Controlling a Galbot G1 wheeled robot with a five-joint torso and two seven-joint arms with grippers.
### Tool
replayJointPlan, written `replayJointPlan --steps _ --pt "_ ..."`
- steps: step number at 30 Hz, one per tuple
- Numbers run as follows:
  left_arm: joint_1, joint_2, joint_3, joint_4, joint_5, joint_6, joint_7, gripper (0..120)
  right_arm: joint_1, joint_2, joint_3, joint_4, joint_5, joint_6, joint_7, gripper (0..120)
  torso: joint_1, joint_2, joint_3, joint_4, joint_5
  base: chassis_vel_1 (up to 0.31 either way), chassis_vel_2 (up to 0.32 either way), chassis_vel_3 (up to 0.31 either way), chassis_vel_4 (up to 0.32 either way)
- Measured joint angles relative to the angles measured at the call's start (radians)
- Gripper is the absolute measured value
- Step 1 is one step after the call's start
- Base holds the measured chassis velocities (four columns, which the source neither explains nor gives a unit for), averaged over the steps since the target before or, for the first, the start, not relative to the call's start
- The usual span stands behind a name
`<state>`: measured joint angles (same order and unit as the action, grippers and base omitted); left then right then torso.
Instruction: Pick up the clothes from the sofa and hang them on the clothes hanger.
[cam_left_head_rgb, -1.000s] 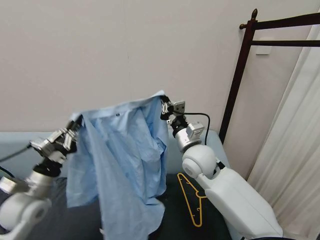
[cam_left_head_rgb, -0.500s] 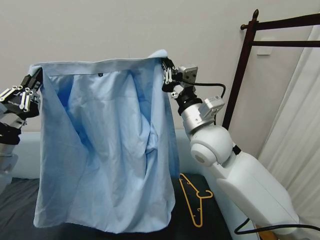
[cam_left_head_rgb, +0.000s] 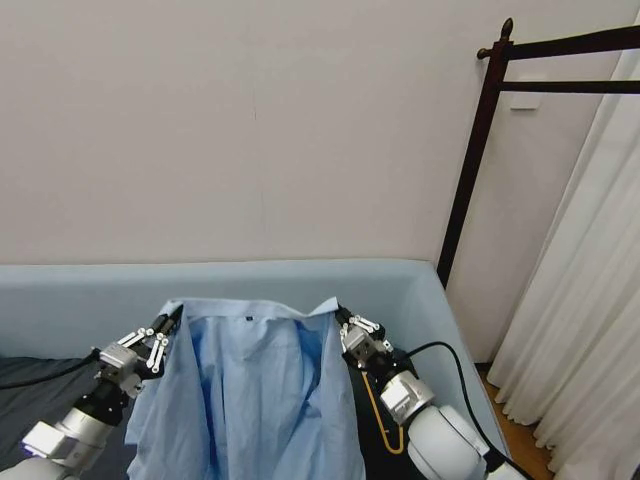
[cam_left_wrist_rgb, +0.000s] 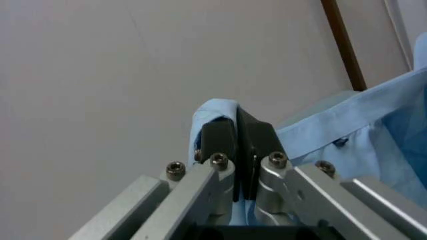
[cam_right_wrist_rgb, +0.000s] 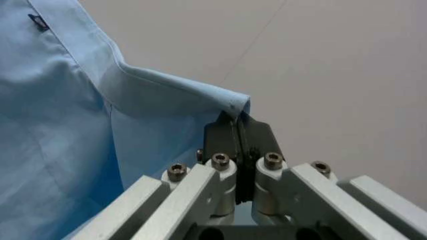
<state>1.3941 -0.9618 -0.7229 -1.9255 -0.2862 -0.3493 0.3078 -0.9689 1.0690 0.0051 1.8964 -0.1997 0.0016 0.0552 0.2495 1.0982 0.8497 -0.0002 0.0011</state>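
Dropping from the high, wide spread of half a second ago, the shirt (cam_left_head_rgb: 250, 400) now hangs low at 6 o'clock in the head view, in front of the sofa (cam_left_head_rgb: 430, 290) back. The left pincer (cam_left_head_rgb: 160, 335) sits at about 8 o'clock and grips one top corner. The right pincer (cam_left_head_rgb: 345, 322), just past 6 toward 5, grips the other. Both wrist views bear this out: the left pincer (cam_left_wrist_rgb: 237, 135) and the right pincer (cam_right_wrist_rgb: 238, 132) each have their pads pressed together on a fold of blue cloth. The two pincers also stand closer together than before, so the cloth below the collar falls in loose folds rather than a flat sheet.

The yellow hanger (cam_left_head_rgb: 385, 425) lies on the sofa at 5 o'clock, just beside the right arm and partly hidden by it. The dark rack (cam_left_head_rgb: 470, 170) stands at 2 o'clock, well apart from the shirt.

The lowering reads as bringing the shirt down toward the hanger rather than toward the rack. The shirt is lifted and securely held, but it is not yet on the hanger, so most of the task appears to remain.
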Motion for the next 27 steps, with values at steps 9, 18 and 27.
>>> replayJointPlan --steps 9,18,27 --pt "-0.053 0.006 0.007 0.100 0.066 -0.002 0.009 0 -0.042 0.011 0.015 -0.117 0.221 -0.023 -0.012 23 0.000 0.000 0.000 0.0001 0.0000 0.000 0.000 0.000 0.000" --pt "-0.076 0.018 0.022 0.168 0.069 0.006 -0.027 0 -0.022 0.022 0.019 -0.291 0.418 -0.246 -0.017 53 0.000 0.000 0.000 0.0000 0.0000 0.000 0.000 0.000 0.000" --pt "-0.068 -0.011 0.031 0.186 0.083 -0.021 -0.032 0 0.089 0.108 0.040 -0.643 0.418 -0.254 0.003 85 0.000 0.000 0.000 -0.0001 0.0000 0.000 0.000 0.000 0.000"
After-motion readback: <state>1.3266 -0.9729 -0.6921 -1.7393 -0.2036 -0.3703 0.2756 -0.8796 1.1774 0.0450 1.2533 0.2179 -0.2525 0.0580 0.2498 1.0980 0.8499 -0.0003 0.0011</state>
